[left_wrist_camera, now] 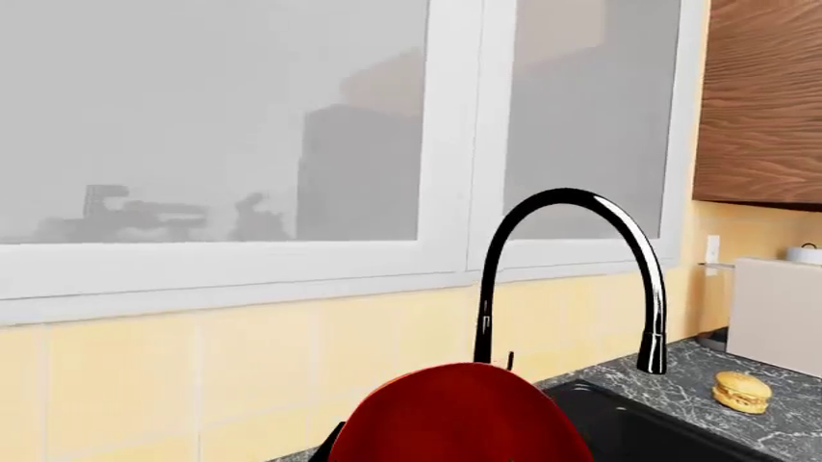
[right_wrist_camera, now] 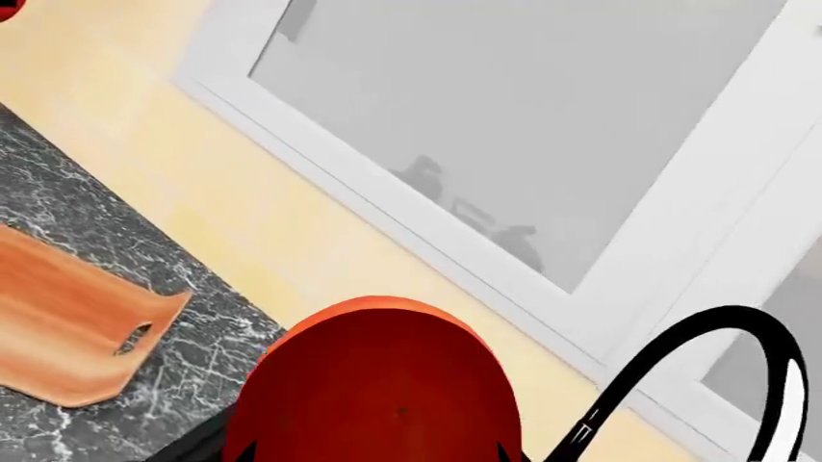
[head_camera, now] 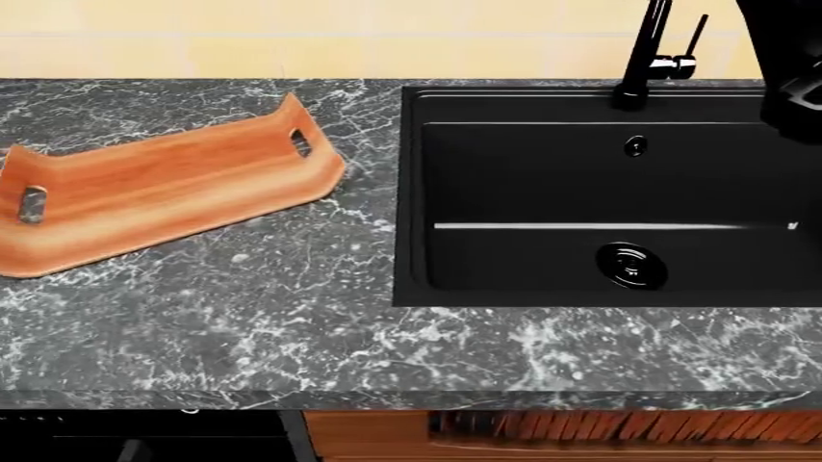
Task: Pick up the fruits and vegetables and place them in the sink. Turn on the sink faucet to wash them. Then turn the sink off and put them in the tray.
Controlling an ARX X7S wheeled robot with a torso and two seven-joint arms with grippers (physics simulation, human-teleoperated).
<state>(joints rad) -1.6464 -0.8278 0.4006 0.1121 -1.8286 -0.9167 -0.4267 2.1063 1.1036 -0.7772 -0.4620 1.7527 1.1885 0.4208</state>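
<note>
A glossy red tomato (left_wrist_camera: 456, 419) fills the near part of the left wrist view, held high in my left gripper (left_wrist_camera: 456, 454), with only a black sliver of finger showing beside it. Another red tomato (right_wrist_camera: 379, 385) sits in my right gripper (right_wrist_camera: 379, 454), dark finger tips showing on both sides of it. Behind the first tomato rises the black arched sink faucet (left_wrist_camera: 565, 207), above the black sink (left_wrist_camera: 629, 428). In the head view the sink (head_camera: 540, 183) holds nothing, the faucet base (head_camera: 632, 91) stands at its back rim, and the wooden tray (head_camera: 167, 183) lies bare at the left.
A tan burger (left_wrist_camera: 742, 392) lies on the marble counter beyond the sink, beside a pale box (left_wrist_camera: 777, 313). A window and yellow tiled wall stand behind the faucet. A black arm part (head_camera: 790, 87) hangs over the sink's far right corner.
</note>
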